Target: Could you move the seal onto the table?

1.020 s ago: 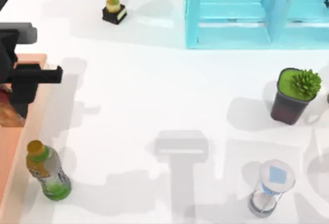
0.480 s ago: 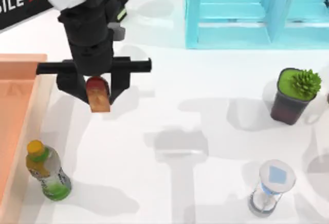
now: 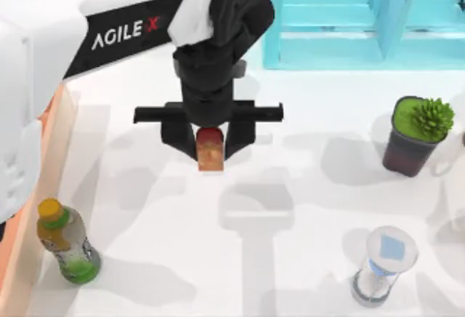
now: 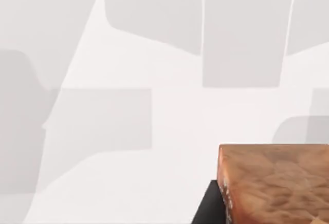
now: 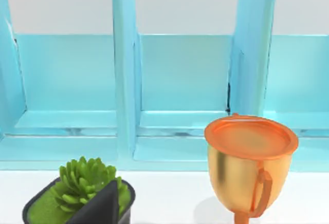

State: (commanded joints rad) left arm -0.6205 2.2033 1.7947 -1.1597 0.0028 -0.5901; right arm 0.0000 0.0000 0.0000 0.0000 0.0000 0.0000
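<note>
Stone, plastic, metal and wood on a matt white tabletop

The seal (image 3: pixel 210 151) looks like mottled, rough tan stone under a smooth dark-red cap; the left tool (image 3: pixel 209 141) clamping it is matt black plastic. The tabletop (image 3: pixel 305 186) is plain and matt. At 8 o'clock the bottle (image 3: pixel 67 243) is glossy clear plastic, beside a matt wooden tray (image 3: pixel 57 124). The trophy (image 5: pixel 248 170) shines like polished gold metal.

Green-labelled bottle (image 3: pixel 67 243) with yellow cap, standing near front left, just beside orange-brown tray (image 3: pixel 57 124) at left edge. Light-blue shelf unit (image 3: pixel 363 17) along back right. Potted succulent (image 3: pixel 416 134) in dark pot at right. Hourglass (image 3: pixel 381 265) toward front right. Gold trophy cup (image 5: pixel 249 165) before the shelf compartments.
</note>
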